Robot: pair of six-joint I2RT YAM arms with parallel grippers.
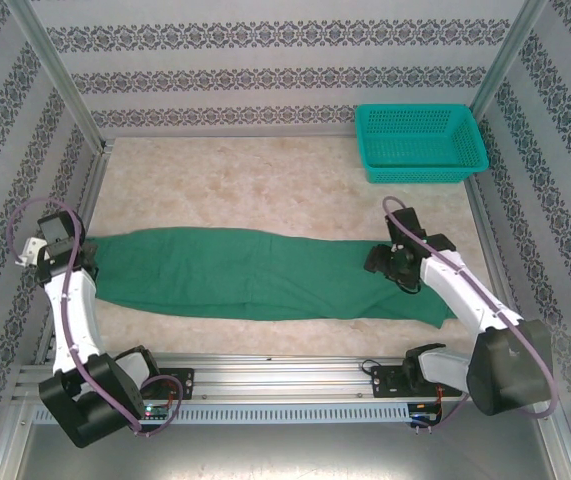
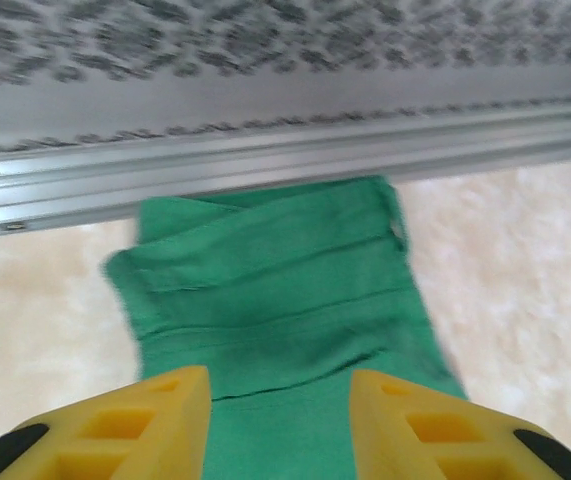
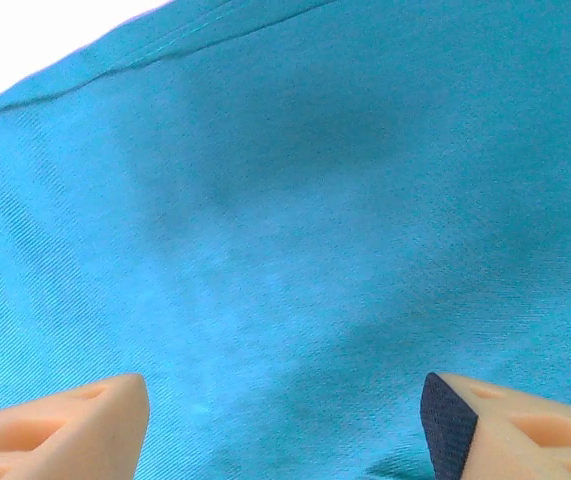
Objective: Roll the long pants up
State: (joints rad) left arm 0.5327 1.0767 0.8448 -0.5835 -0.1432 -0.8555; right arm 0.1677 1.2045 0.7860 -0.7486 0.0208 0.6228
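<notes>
The long pants (image 1: pixel 265 275) lie flat and stretched left to right across the table, plain dark green. My left gripper (image 1: pixel 73 255) is at their left end. In the left wrist view its yellow fingers (image 2: pixel 155 420) stand apart over the cloth (image 2: pixel 275 290), with nothing pinched between them (image 2: pixel 280 420); the folded end of the cloth reaches toward the wall rail. My right gripper (image 1: pixel 390 262) hovers low over the right part of the pants. In the right wrist view its jaws are wide apart (image 3: pixel 285 420) just above smooth cloth (image 3: pixel 315 200), which looks teal there.
A teal mesh basket (image 1: pixel 420 145) stands at the back right corner. Patterned walls and aluminium posts close in the table. A metal rail (image 2: pixel 265 160) runs along the left wall close to the pants' end. Bare marble-look tabletop (image 1: pixel 255 190) lies behind the pants.
</notes>
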